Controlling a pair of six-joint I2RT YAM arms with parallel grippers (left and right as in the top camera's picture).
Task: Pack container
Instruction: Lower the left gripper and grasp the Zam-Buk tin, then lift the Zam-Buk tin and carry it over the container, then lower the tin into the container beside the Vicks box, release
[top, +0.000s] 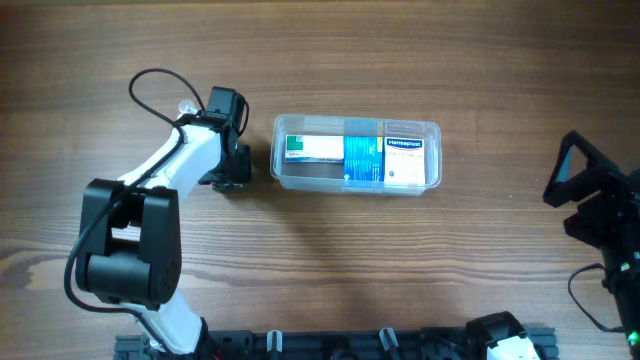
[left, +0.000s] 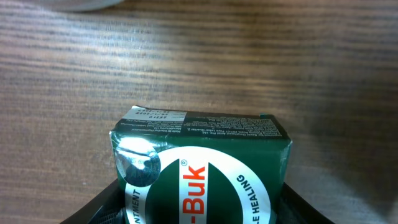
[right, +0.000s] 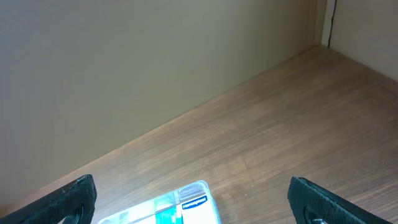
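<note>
The clear plastic container (top: 433, 128) lies at the table's middle, holding a green-and-white box (top: 312, 150), a blue box (top: 362, 160) and a white box (top: 404, 162). My left gripper (top: 228, 168) is just left of it, pointing down at the table. In the left wrist view a dark green ointment box (left: 199, 162) with white and red lettering fills the space between the fingers (left: 93, 211), which press on both its sides. The right gripper (top: 560, 170) hangs open at the far right, and its wrist view shows the container's end (right: 202, 185) far below.
A black cable (top: 150, 85) loops behind the left arm. Something clear and small (top: 186, 106) lies by the left wrist. A wall rises past the table's far edge in the right wrist view.
</note>
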